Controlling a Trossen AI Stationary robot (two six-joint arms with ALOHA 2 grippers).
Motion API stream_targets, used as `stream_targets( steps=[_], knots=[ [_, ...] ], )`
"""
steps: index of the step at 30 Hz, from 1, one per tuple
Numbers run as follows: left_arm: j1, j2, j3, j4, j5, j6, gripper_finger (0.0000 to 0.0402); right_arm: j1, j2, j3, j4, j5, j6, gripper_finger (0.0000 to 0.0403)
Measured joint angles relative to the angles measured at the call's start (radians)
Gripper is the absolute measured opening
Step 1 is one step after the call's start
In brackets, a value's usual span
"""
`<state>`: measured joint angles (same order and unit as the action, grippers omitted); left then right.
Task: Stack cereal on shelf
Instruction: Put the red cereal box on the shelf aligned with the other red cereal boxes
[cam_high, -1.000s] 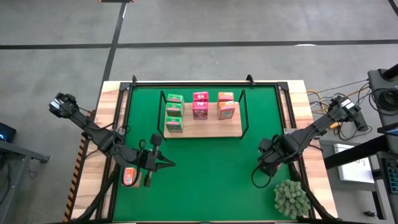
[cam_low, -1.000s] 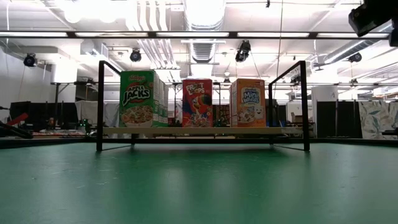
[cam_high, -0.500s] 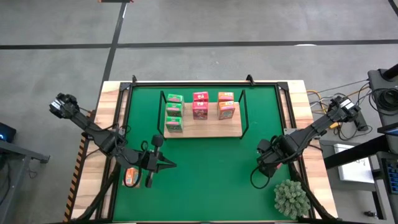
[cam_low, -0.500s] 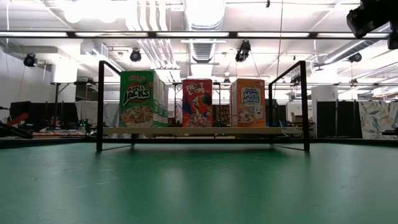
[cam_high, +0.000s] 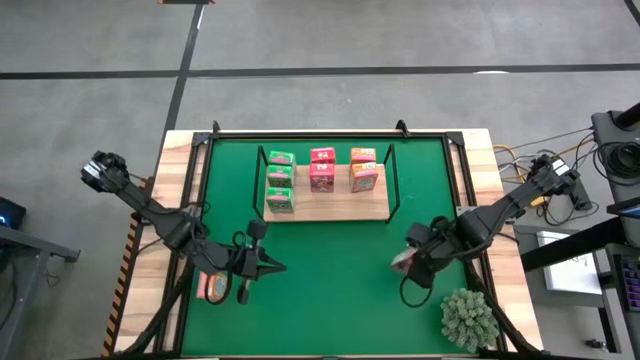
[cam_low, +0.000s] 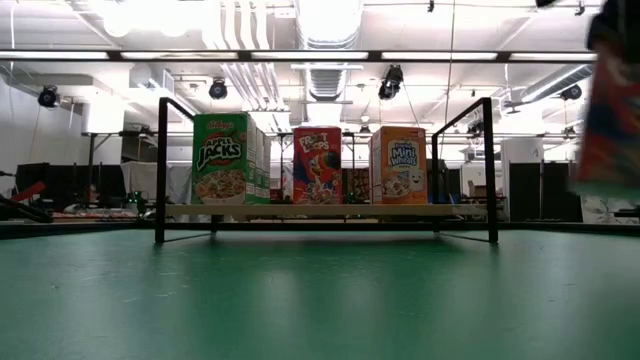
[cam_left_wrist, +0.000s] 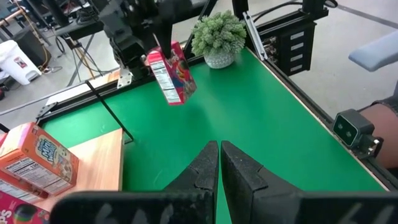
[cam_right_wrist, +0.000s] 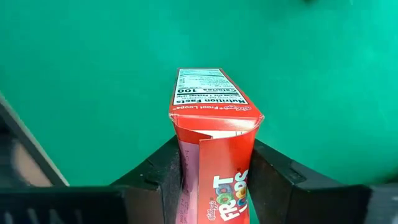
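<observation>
The shelf (cam_high: 330, 207) is a light-wood board with a black wire frame, standing on the green mat. Several cereal boxes stand on it in three rows: green (cam_high: 280, 178), pink-red (cam_high: 322, 167) and orange (cam_high: 364, 168). Another orange box (cam_high: 212, 287) lies flat at the mat's left edge. My left gripper (cam_high: 268, 266) is shut and empty just to the right of that box. My right gripper (cam_high: 408, 262) is over the mat's right part, shut on a pink-red cereal box (cam_right_wrist: 214, 118). That box also shows in the left wrist view (cam_left_wrist: 171, 73). My right gripper pinches the pink-red box between its two fingers (cam_right_wrist: 163, 167), one on each broad face, near the box's end flap (cam_right_wrist: 217, 155). The fingers come from above, slanting down. The box is lifted clear of the mat and hangs tilted below the fingers (cam_left_wrist: 173, 78).
A spiky grey-green plant (cam_high: 467, 318) in a pot stands at the near right corner, close to my right arm. Open green mat (cam_high: 330, 290) lies between the two grippers and in front of the shelf. A black rail (cam_high: 320, 133) lines the mat's far edge.
My right gripper has moved toward the table's left, away from the right edge, carrying the pink-red box. The box now shows beside the gripper in the high view. It has also come into the right edge of the low view.
</observation>
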<state>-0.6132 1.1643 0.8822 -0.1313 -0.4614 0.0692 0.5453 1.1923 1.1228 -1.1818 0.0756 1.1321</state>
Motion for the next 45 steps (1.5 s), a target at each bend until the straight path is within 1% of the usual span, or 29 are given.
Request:
stream_targets(
  steps=[5,9,13,18,21,25,27,31,37,45],
  knots=[
    [0.0,0.009,0.0,0.022,0.0,0.0,0.0001,-0.024,0.0,0.042,0.121,0.077,-0.101,0.014],
    [0.0,0.011,0.0,0.025,0.0,0.0,0.0001,-0.061,0.002,0.063,0.205,0.11,-0.218,0.0139],
    [0.0,0.011,0.0,0.025,0.0,0.0,0.0001,-0.112,0.002,0.071,0.291,0.129,-0.345,0.0139],
    [0.0,0.007,0.0,0.023,0.0,0.006,0.0001,-0.19,0.012,0.092,0.355,0.129,-0.475,0.0139],
    [0.0,0.005,0.0,0.021,-0.011,0.037,0.0001,-0.24,0.037,0.121,0.349,0.129,-0.529,0.0139],
    [-0.001,0.0,-0.001,0.018,-0.102,0.089,0.0001,-0.301,0.095,0.189,0.344,0.119,-0.615,0.0139],
    [0.0,-0.009,-0.007,0.019,-0.126,0.122,0.0001,-0.33,0.134,0.239,0.335,0.096,-0.669,0.0139],
    [0.0,-0.053,-0.038,0.026,-0.13,0.158,0.0001,-0.385,0.225,0.363,0.263,0.089,-0.779,0.0139],
    [0.0,-0.148,-0.096,0.061,-0.132,0.16,0.0001,-0.471,0.384,0.555,0.112,0.09,-0.948,0.0139],
    [0.0,-0.262,-0.163,0.092,-0.132,0.143,0.0001,-0.562,0.593,0.747,0.044,0.075,-1.19,0.0139]
  ],
)
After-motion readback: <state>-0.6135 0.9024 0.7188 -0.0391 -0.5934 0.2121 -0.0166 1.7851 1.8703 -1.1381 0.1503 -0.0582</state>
